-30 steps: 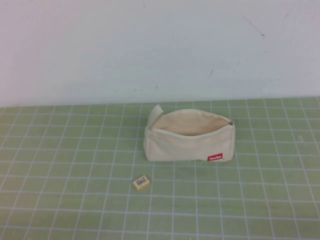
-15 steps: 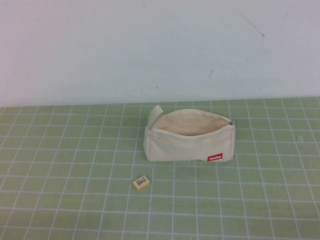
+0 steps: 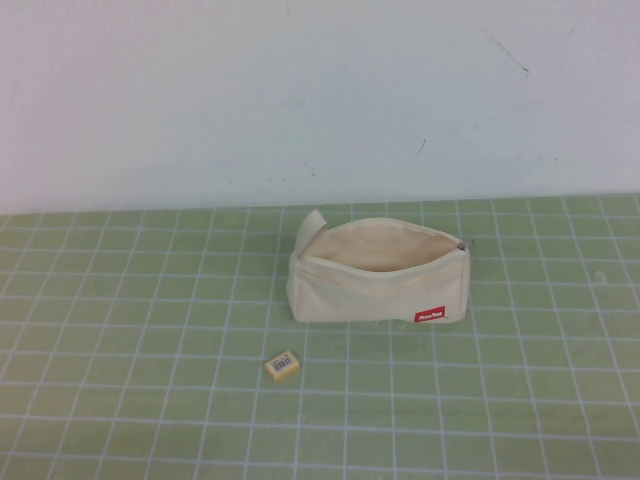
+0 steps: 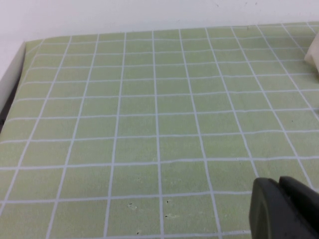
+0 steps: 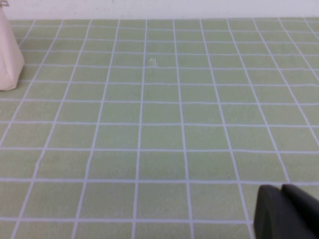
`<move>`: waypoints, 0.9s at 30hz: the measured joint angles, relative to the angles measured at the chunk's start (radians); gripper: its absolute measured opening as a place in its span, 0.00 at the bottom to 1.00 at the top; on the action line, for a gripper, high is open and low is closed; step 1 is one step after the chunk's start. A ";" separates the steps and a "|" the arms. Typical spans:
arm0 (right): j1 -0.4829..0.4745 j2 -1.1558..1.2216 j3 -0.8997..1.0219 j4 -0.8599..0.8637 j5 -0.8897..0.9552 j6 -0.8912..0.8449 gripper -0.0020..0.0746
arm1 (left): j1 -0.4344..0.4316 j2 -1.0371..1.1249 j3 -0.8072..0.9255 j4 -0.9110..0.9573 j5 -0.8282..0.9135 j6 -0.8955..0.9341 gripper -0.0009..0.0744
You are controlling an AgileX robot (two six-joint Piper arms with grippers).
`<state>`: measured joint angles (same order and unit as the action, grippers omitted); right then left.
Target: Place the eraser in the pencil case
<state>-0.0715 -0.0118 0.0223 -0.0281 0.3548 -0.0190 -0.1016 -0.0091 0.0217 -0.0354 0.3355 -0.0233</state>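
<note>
Evidently eraser (image 3: 283, 367) well clear of both jaws.

From the high camera I see neither arm nor tool. My left tool (image 4: 286, 209) shows only as a dark corner cut by the left wrist picture's edge, and I can't tell how its fingers stand. The right tool (image 5: 289, 211) is cropped the same way in the right wrist picture, its fingers equally unreadable. The case (image 3: 377, 272) is open, but its inside bottom is hidden behind the front wall. Each wrist camera catches only a sliver of it at the frame edge. The print on the eraser (image 3: 283, 366) label and on the red tag (image 3: 431, 314) is too small to read.
</note>
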 joint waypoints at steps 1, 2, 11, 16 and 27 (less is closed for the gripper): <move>0.000 0.000 0.000 0.000 0.000 0.000 0.03 | 0.000 0.000 0.000 0.002 -0.002 0.000 0.01; 0.000 0.000 0.000 0.000 0.000 0.000 0.03 | 0.000 0.000 0.000 0.005 -0.010 0.000 0.01; 0.000 0.000 0.000 0.000 0.000 0.000 0.03 | 0.000 0.000 0.005 0.093 -0.431 0.001 0.01; 0.000 0.000 0.000 0.000 0.000 0.000 0.03 | 0.000 0.000 0.005 0.108 -0.678 0.001 0.01; 0.000 0.000 0.000 0.000 0.000 0.000 0.02 | 0.000 0.000 -0.034 0.035 -0.828 -0.087 0.01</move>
<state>-0.0715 -0.0118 0.0223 -0.0281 0.3548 -0.0189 -0.1016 -0.0091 -0.0125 0.0000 -0.4925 -0.1106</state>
